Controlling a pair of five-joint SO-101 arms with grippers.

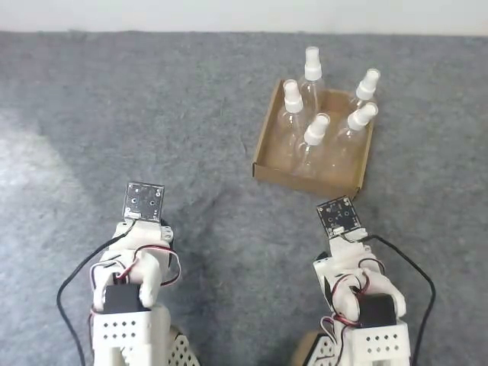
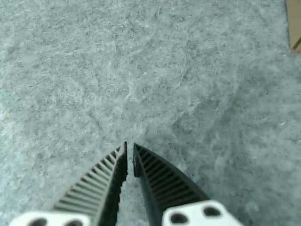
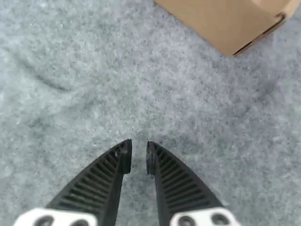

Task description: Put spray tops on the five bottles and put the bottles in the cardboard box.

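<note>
Cardboard box (image 1: 305,183) of bottles (image 1: 314,133) sits well beyond left fingers (image 2: 108,179) and right fingers (image 3: 106,174), both pressed together

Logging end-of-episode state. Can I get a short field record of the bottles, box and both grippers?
bottles: five clear plastic bottles, all standing inside the box
tops: a white spray top on every bottle
box: shallow brown cardboard box on the grey carpet, ahead of the right arm
left gripper: shut, empty, over bare carpet
right gripper: shut, empty, box corner ahead of it
task state: looks complete
</note>
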